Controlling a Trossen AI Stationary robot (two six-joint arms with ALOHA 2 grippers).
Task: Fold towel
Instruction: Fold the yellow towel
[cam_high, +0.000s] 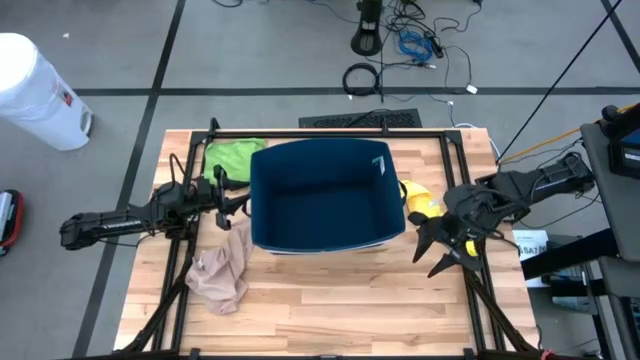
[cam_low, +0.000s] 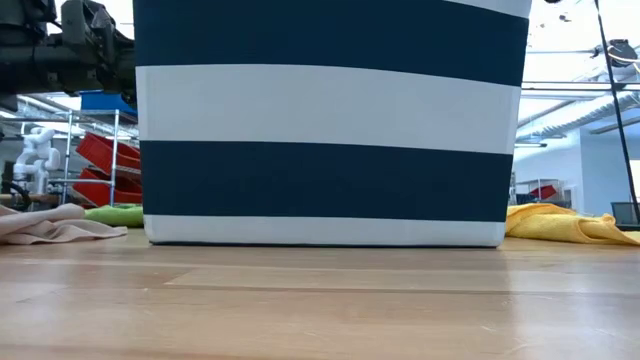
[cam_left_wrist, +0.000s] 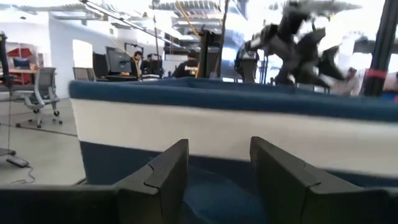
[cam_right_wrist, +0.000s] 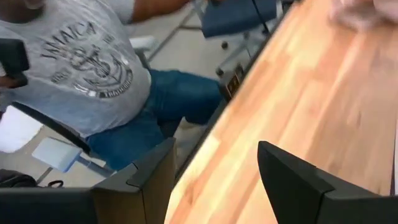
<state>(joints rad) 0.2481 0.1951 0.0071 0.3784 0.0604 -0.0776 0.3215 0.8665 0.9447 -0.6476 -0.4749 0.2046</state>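
Observation:
A crumpled beige towel lies on the wooden table near the basket's left near corner; in the low view the beige towel is at the left. A green towel lies by the basket's far left corner and a yellow towel against its right side. My left gripper is open and hovers beside the basket's left wall, above the beige towel's far end. In its wrist view my left gripper faces that wall. My right gripper is open, right of the basket and nearer than the yellow towel. In its wrist view my right gripper holds nothing.
A large navy and white striped basket stands in the middle of the table and fills most of the low view as the basket. Bare wood lies between it and the table's near edge. A seated person is beyond the table edge.

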